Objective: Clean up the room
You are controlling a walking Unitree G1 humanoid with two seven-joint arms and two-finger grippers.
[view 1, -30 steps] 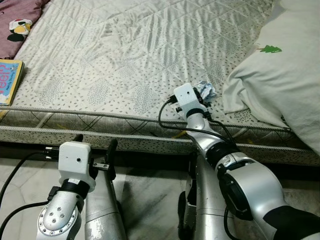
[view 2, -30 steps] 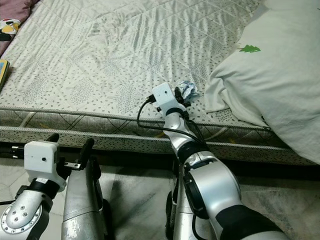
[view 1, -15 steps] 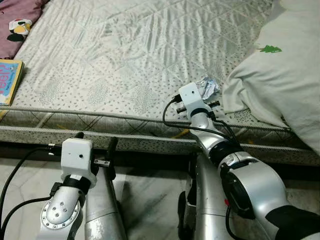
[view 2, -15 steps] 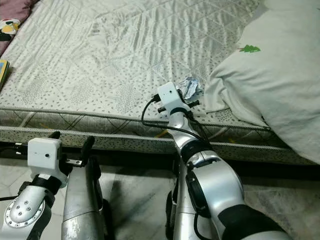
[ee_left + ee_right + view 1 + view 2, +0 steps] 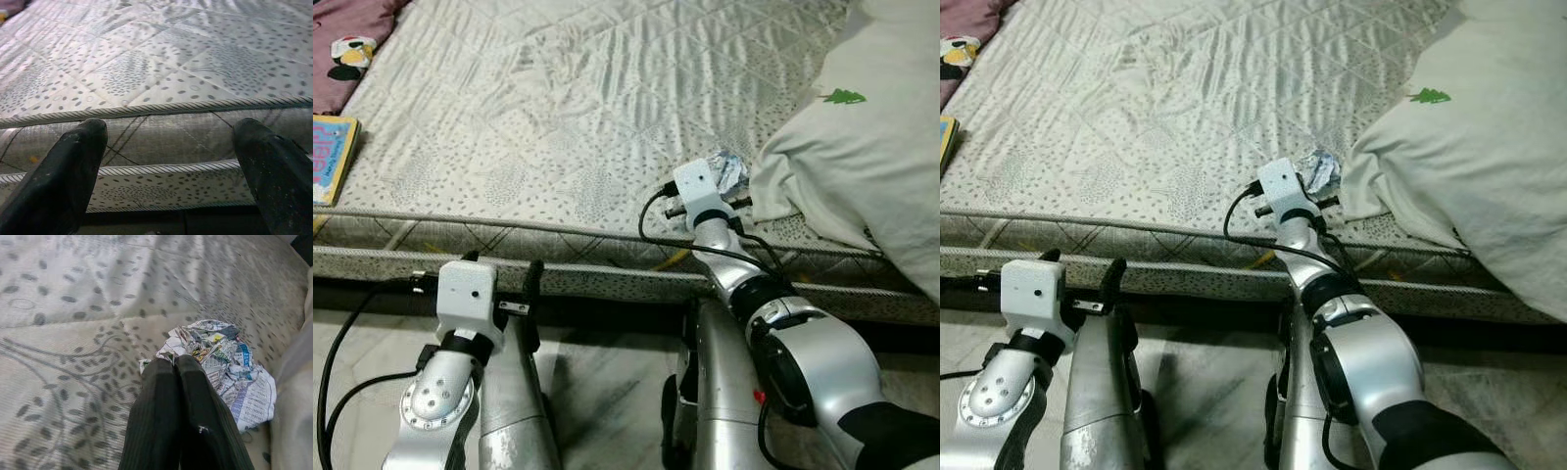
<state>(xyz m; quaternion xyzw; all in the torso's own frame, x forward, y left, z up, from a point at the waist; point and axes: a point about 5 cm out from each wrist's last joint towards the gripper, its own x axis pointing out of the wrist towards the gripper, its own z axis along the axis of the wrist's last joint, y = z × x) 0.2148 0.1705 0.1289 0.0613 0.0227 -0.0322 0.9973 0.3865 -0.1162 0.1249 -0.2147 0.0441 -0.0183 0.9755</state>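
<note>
The right claw (image 5: pixel 175 363) has its two black fingers pressed together, their tips pinching the near edge of a paper ball (image 5: pixel 221 363), a crumpled wad of printed newsprint. The print on it is too small to read. The ball lies on the bed (image 5: pixel 558 108), near the bed's front edge, just beside the white pillow (image 5: pixel 862 147) and directly beyond the claw's fingertips. In the head views the ball (image 5: pixel 728 168) peeks out from behind the white camera box on the right wrist, which reaches over the bed's front edge.

The left claw (image 5: pixel 168 142) is wide open and holds nothing; its fingers (image 5: pixel 68 161) point at the bed's piped front edge from below the mattress top, well apart from the ball and not touching the bed.

The pillow carries a small green tree mark (image 5: pixel 843 96). At the bed's left edge lies a book (image 5: pixel 331 157) with pink lettering I cannot read, and beyond it a maroon cloth (image 5: pixel 347 44) with a cartoon figure.
</note>
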